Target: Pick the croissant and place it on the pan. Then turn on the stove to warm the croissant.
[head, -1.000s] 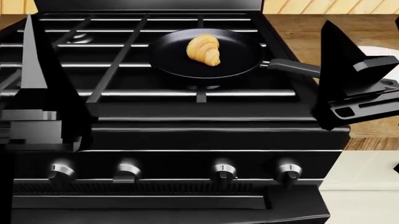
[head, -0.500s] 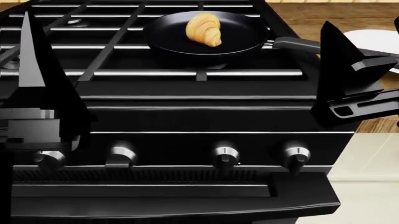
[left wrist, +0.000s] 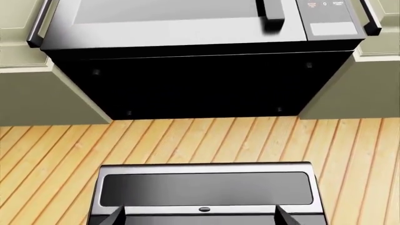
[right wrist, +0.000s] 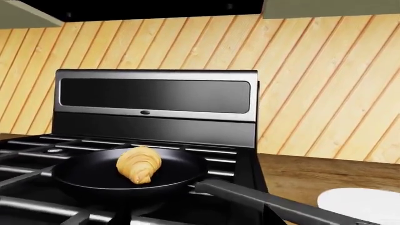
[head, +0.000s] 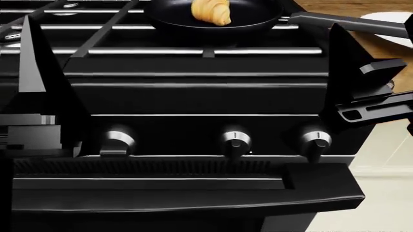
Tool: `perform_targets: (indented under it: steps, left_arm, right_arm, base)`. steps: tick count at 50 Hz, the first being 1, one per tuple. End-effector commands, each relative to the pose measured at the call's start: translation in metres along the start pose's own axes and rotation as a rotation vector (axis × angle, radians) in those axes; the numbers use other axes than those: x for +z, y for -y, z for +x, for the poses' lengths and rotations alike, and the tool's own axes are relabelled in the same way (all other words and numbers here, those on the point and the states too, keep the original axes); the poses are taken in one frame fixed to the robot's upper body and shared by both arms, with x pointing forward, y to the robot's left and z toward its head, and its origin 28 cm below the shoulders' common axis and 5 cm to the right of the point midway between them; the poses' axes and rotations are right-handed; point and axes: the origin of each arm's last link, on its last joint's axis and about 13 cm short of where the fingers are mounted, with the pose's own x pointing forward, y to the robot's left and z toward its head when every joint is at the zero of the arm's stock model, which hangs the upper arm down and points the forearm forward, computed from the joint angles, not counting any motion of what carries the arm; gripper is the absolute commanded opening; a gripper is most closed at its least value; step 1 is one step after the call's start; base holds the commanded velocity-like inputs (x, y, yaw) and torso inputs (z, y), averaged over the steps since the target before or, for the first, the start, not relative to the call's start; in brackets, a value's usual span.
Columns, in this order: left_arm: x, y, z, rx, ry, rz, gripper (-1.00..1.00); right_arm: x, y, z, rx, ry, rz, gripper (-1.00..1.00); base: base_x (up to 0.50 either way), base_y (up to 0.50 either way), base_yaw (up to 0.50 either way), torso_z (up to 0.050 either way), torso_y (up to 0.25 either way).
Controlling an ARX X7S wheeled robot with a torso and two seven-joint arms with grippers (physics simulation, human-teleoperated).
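We see the croissant (head: 212, 10) lying in the pan (head: 181, 21) on the stove's (head: 193, 96) front right burner. Open room lies above the knobs (head: 235, 141). We cannot tell whether our left gripper (head: 32, 96) and right gripper (head: 368, 92) are spread or pressed together

croissant (head: 212, 11) top cut by head view's upper edge | pan (head: 193, 21) far rim cut off there too | white plate (head: 390, 26) mostly behind right pincer (head: 361, 92), jaws unreadable | left pincer (head: 32, 96) jaws unreadable | leftmost knobs hidden behind it
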Motion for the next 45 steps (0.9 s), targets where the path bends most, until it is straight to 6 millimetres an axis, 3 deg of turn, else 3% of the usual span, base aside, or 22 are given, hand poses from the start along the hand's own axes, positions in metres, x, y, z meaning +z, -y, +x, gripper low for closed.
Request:
perform_targets:
  steps: [1,45]
  left_arm:
    - [0.0001,-0.0001,0.0001,0.001,0.000,0.000,1.00]
    - [-0.0003,0.0000,-0.0010,0.005,0.002,-0.012,1.00]
  right_arm:
    - [-0.0003,0.0003,0.0009,-0.001,-0.002,-0.001,1.00]
    - [-0.0021,0.0007,0.0006,-0.009,-0.007,-0.002,1.00]
  base:
    - [0.00,0.00,0.00,-0.050,0.000]
    - [0.00,0.00,0.00,-0.050,0.000]
